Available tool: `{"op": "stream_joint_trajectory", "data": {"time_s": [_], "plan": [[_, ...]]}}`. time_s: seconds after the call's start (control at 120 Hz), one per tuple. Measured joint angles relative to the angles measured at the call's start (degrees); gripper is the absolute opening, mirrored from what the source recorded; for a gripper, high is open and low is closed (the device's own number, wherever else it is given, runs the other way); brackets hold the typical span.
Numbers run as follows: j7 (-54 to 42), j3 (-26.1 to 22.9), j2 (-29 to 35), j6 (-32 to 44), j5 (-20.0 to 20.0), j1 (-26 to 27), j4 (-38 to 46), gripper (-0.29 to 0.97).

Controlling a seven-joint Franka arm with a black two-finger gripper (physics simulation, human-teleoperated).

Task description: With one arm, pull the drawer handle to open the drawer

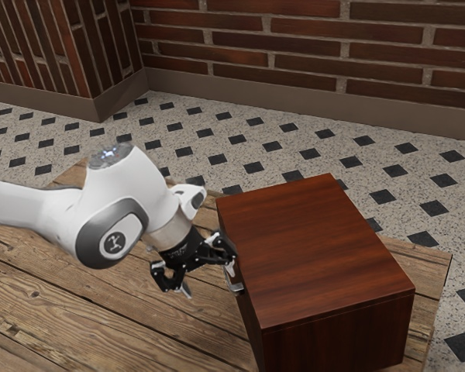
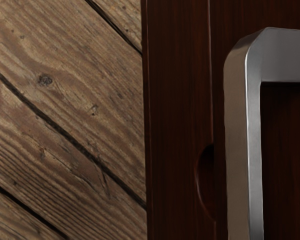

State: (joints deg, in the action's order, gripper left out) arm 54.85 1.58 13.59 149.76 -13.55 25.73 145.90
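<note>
A dark red-brown wooden drawer cabinet (image 1: 310,263) stands on the plank table (image 1: 77,325). Its front faces the exterior view's left, and that front looks flush with the cabinet body. My black gripper (image 1: 208,280) hovers right at this front face, low over the table, with its fingers spread apart and one fingertip (image 1: 234,277) close to the wood. In the wrist view the brushed-metal handle (image 2: 245,150) rises close before my hand, mounted on the dark drawer front (image 2: 177,100). I see nothing gripped between the fingers.
The white arm (image 1: 101,209) reaches in from the exterior view's left across the table. Bare planks (image 2: 65,125) lie beside the cabinet. Tiled floor (image 1: 294,132) and a brick wall (image 1: 310,46) lie beyond the table's far edge.
</note>
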Motion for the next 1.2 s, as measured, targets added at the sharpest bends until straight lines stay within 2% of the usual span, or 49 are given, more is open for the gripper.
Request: {"op": "stream_joint_trajectory", "data": {"time_s": [0.392,1.2], "plan": [[-1.7,1.5,-0.1,-0.8,0.0,-0.1,1.3,0.68],[-6.2,7.8,14.8,-1.8,1.6,0.0,14.4,0.68]]}}
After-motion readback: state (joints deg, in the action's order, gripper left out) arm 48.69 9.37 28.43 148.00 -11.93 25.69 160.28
